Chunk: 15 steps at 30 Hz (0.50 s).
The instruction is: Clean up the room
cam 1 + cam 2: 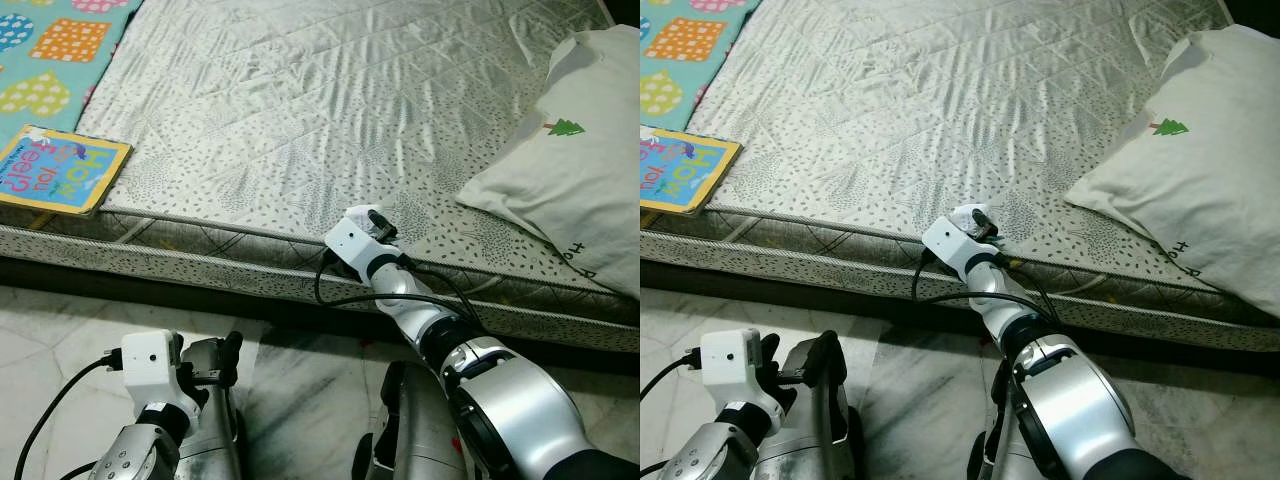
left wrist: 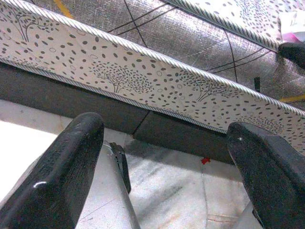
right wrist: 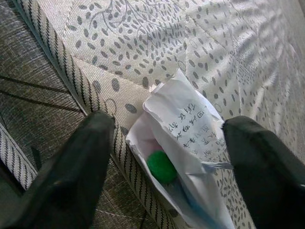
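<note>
Right gripper (image 3: 167, 167) spread wide, holding nothing, straddling paper wrapper (image 3: 183, 143) at mattress (image 1: 300, 110) edge; wrapper's long axis runs roughly along the edge seam.

A low mattress (image 1: 300, 110) with grey speckled quilting lies on a dark base on pale marble floor (image 1: 300, 390), ahead of the right gripper (image 1: 378, 222).

the right claw (image 3: 167, 162) hangs over the edge of a mattress (image 3: 228, 52) with its two black fingers (image 3: 71, 167) spread wide. between them lies a crumpled white paper packet (image 3: 183, 143) with printed writing on it, resting on the speckled quilted top just beside the piped seam. a small green ball (image 3: 161, 166) sits inside its open fold.
</note>
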### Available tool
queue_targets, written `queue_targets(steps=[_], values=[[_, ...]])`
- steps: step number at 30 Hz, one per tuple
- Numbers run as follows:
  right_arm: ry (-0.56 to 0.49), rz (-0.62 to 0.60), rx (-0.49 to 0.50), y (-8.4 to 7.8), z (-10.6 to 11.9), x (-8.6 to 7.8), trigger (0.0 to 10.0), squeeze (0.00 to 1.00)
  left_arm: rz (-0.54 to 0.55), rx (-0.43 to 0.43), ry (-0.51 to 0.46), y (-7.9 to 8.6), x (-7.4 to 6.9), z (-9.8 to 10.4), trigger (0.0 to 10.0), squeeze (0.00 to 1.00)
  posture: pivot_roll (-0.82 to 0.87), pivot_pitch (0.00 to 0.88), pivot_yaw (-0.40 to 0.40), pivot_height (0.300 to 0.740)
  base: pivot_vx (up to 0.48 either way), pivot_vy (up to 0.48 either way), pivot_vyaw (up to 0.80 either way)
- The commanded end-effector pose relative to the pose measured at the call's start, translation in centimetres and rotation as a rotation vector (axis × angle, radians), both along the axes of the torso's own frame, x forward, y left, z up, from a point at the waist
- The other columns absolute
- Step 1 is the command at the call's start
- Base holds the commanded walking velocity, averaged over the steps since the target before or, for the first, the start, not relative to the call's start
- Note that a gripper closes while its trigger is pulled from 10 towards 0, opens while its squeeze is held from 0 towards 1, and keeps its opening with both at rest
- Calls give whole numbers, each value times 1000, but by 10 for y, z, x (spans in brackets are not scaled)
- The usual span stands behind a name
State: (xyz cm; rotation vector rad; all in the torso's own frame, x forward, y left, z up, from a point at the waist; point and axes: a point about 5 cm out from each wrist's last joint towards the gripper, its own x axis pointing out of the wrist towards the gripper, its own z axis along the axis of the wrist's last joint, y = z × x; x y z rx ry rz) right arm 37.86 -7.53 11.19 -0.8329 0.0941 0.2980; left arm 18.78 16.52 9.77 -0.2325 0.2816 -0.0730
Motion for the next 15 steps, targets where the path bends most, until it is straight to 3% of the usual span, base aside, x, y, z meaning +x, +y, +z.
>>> queue_targets(steps=[1, 15], values=[[19, -18, -22, -7, -3, 0, 0, 0, -1, 8, 18, 1, -3, -4, 10000, 0, 156, 247, -108, 537, 0, 0, 0], [24, -8, -20, -5, -4, 0, 0, 0, 0, 6, 16, 0, -1, -5, 10000, 0, 154, 249, -110, 537, 0, 0, 0]])
